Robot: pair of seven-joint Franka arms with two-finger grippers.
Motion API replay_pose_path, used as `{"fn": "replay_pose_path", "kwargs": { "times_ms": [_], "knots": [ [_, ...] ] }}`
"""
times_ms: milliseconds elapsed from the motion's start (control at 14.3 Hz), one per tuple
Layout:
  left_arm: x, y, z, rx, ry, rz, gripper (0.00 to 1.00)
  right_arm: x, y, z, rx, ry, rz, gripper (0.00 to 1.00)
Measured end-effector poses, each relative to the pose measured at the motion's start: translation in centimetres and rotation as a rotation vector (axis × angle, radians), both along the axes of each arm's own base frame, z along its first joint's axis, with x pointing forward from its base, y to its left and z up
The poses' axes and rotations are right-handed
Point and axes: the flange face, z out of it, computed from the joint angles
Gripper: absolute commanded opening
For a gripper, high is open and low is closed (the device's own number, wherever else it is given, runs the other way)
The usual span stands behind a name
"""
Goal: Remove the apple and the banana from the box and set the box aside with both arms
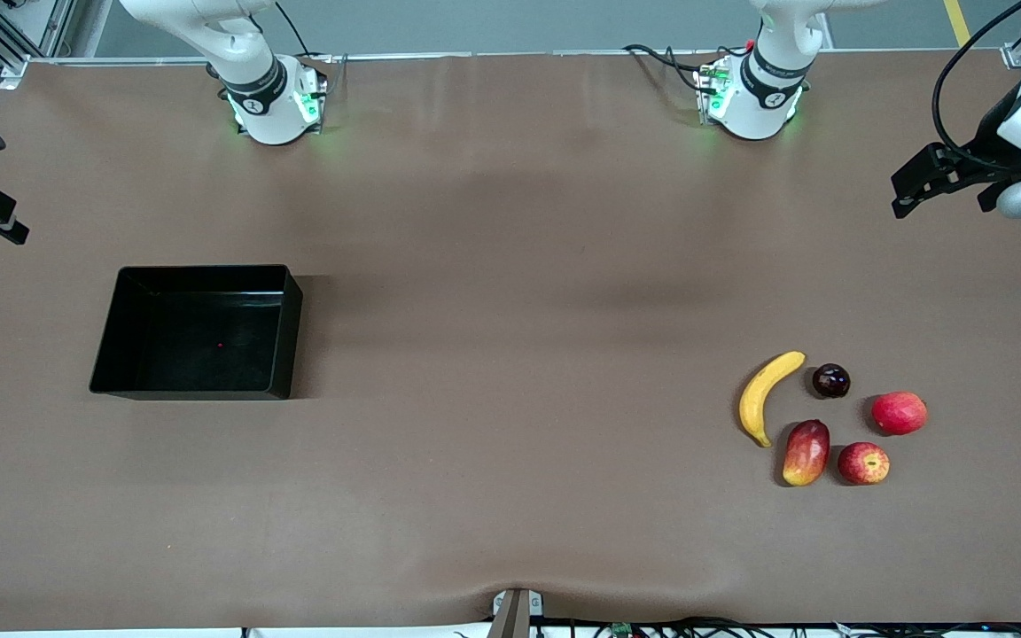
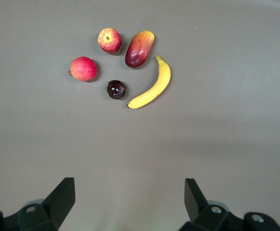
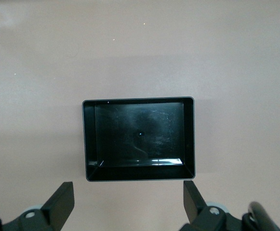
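Observation:
The yellow banana (image 1: 766, 396) and the blotchy red apple (image 1: 863, 463) lie among a cluster of fruit toward the left arm's end of the table. Both show in the left wrist view, the banana (image 2: 153, 86) and the apple (image 2: 110, 40). The black box (image 1: 200, 332) stands empty toward the right arm's end; it also shows in the right wrist view (image 3: 190, 139). My left gripper (image 1: 905, 190) (image 2: 130, 192) is open and empty, up over the table near the fruit. My right gripper (image 1: 5, 226) (image 3: 128, 195) is open and empty, up over the table near the black box.
An oblong red-yellow mango (image 1: 806, 452) lies between banana and apple. A plain red round fruit (image 1: 899, 413) and a small dark round fruit (image 1: 830, 380) lie in the same cluster. Brown table mat spreads between box and fruit.

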Motion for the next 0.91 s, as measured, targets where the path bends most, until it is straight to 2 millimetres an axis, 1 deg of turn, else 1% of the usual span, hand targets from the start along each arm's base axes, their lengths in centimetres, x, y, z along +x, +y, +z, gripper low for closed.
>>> {"fn": "replay_pose_path", "kwargs": {
  "times_ms": [910],
  "knots": [
    [-0.26, -0.41, -0.22, -0.001, 0.021, -0.010, 1.00, -0.04, -0.14, -0.05, 0.000, 0.004, -0.003, 1.00]
  ]
}}
